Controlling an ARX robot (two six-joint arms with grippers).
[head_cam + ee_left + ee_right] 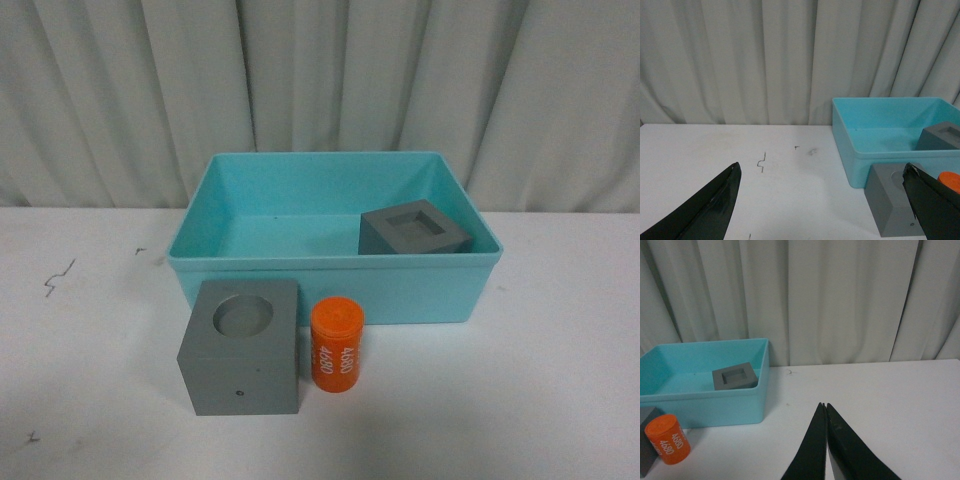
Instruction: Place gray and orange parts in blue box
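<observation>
Left gripper (821, 169): the fingers are spread wide, with table and part of the round-recess cube seen between them.
Round-recess cube (240, 375): it stands on the table outside the blue box (330, 290), just in front of the box's near wall. In the left wrist view one dark finger (932, 205) overlaps its edge, and whether they touch cannot be told.
Orange cylinder (337, 350): it stands upright just beside the round-recess cube, also outside the box, and only its top peeks past that same finger.
Right gripper (824, 407): the fingers are pressed together and hold nothing. The cylinder and box are well apart from them.
Square-recess cube (415, 232): it lies inside the box, in the near corner on the robot's right.
Table (520, 400): white and matte, with a few dark scuff marks (58, 277).
Curtain (320, 80): pale and pleated, it hangs behind the table.
Looks: both cubes are matte gray. The cylinder carries "4680" in white. The box is turquoise, rimmed, and has sloping walls.
</observation>
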